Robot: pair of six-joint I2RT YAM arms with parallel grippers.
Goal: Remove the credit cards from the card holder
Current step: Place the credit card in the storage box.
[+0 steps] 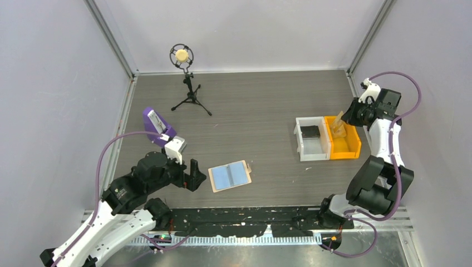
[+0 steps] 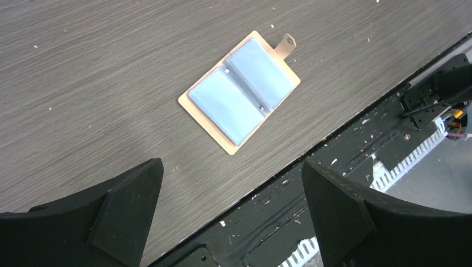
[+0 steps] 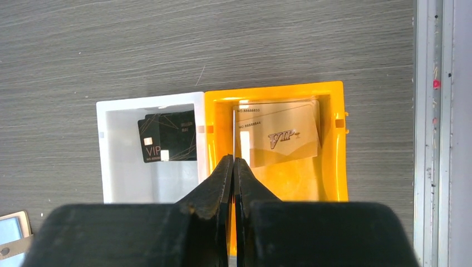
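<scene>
Gaping, the left gripper [image 2: 231,166] hovers near the card holder [image 2: 239,92]. The right gripper [image 3: 234,161] pinches a card [image 1: 338,125] over the orange bin [image 3: 273,89].

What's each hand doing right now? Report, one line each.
Left hand: open, empty, near the card holder.
Right hand: closed above the orange bin; it pinches a card.

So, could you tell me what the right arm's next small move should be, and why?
Probably open the right gripper: it is shut on a thin card, seen edge-on, directly over the orange bin, where gold cards already lie. The card holder lies open, its blue sleeves looking empty.
</scene>
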